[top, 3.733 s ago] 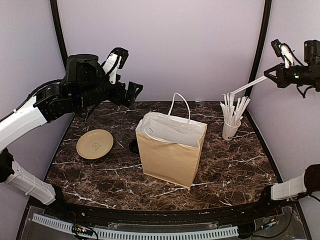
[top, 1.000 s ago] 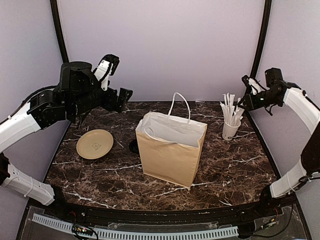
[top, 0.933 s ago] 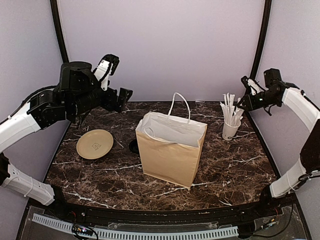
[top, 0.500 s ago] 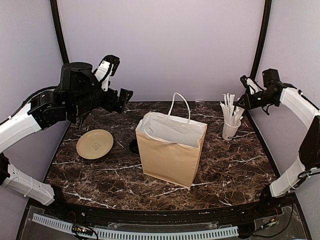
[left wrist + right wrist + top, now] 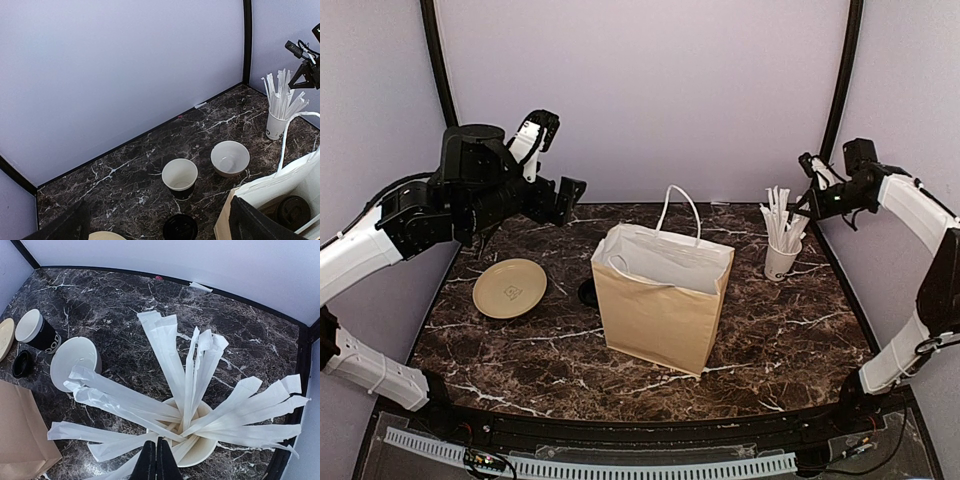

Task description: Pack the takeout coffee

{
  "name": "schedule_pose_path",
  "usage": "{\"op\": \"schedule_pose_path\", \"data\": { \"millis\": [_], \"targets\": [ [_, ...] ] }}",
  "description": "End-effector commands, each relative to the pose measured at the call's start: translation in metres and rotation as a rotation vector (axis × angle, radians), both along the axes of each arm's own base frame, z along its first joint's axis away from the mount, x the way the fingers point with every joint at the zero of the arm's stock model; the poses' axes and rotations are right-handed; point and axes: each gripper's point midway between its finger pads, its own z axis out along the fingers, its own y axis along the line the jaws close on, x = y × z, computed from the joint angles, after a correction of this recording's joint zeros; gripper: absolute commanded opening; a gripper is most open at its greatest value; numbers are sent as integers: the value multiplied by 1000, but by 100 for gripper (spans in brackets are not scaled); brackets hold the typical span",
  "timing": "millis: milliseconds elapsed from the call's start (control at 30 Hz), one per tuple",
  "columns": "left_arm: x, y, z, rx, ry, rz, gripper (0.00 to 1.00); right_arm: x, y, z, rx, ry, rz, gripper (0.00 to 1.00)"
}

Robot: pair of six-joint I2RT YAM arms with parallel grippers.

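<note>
An open black coffee cup (image 5: 180, 178) with a white inside stands on the marble behind the paper bag (image 5: 665, 300); its black lid (image 5: 180, 227) lies beside it. It also shows in the right wrist view (image 5: 37, 332). A lidded black cup (image 5: 292, 211) sits inside the bag. My left gripper (image 5: 560, 155) hangs high at the back left, open wide and empty. My right gripper (image 5: 156, 442) is shut, tips just over the rim of the white cup of wrapped straws (image 5: 200, 440); nothing shows between its fingers.
A low white bowl (image 5: 230, 158) stands right of the open cup. A tan plate (image 5: 509, 288) lies at the left. The bag's white handles (image 5: 680, 205) stick up. The straw cup (image 5: 781, 258) is at the back right, near the wall.
The right gripper, which held a straw up high 3.7 s ago, has come down to the straw cup without it. Over the last second it crept slightly. The left arm barely moved.
</note>
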Motion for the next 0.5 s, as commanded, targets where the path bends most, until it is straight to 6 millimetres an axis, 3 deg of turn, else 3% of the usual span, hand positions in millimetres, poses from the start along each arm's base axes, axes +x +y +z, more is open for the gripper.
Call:
{"op": "schedule_pose_path", "data": {
  "millis": [0, 333, 467],
  "targets": [
    [2, 1, 4, -8, -17, 5, 99, -12, -3, 55, -26, -111, -14, 0],
    [4, -6, 7, 1, -19, -11, 99, -60, -5, 167, -53, -340, -38, 0],
    [4, -5, 11, -2, -18, -12, 99, -70, 2, 192, -28, -364, -3, 0]
  ]
}}
